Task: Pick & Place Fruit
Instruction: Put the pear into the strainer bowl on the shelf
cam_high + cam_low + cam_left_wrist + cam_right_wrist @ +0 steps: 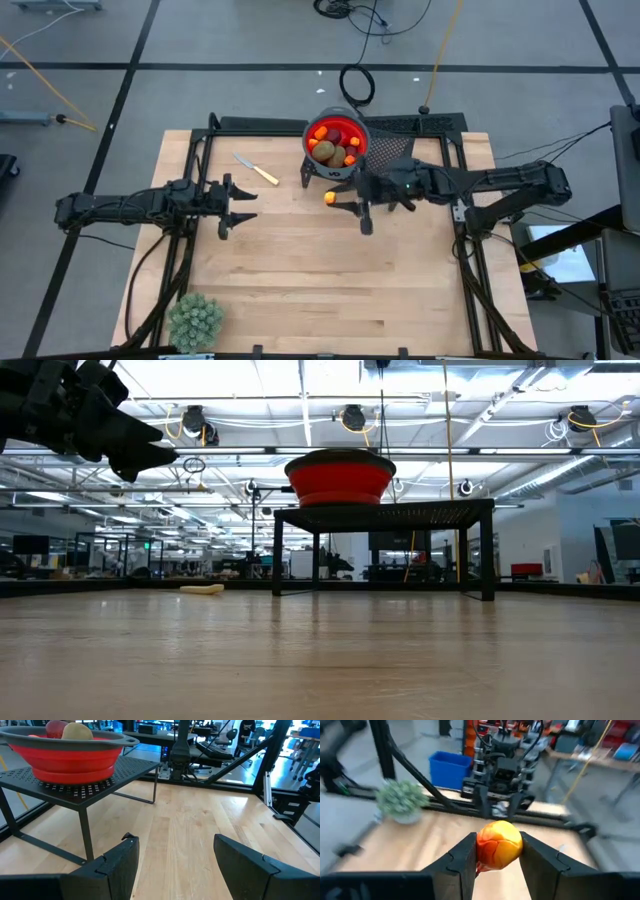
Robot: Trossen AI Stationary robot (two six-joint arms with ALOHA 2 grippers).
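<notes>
A red bowl with a grey rim stands on a black mesh stand at the table's far side. It holds several toy fruits, among them a brown kiwi-like oval and red and orange pieces. My right gripper is just in front of the bowl and shut on a round orange-red fruit. My left gripper waits open at the table's left middle, with its fingers facing the stand and bowl. The low view shows the bowl on the stand. My right gripper pinches the orange-red fruit between its two fingers, one on each side of its round body. The fingers lie level and point toward the table's left. The fruit is lifted clear of the table.
A small knife with a yellow handle lies left of the stand. A pale green spiky plant ball stands at the near left corner. Black rails frame the table. Bare wood fills the middle and near part.
</notes>
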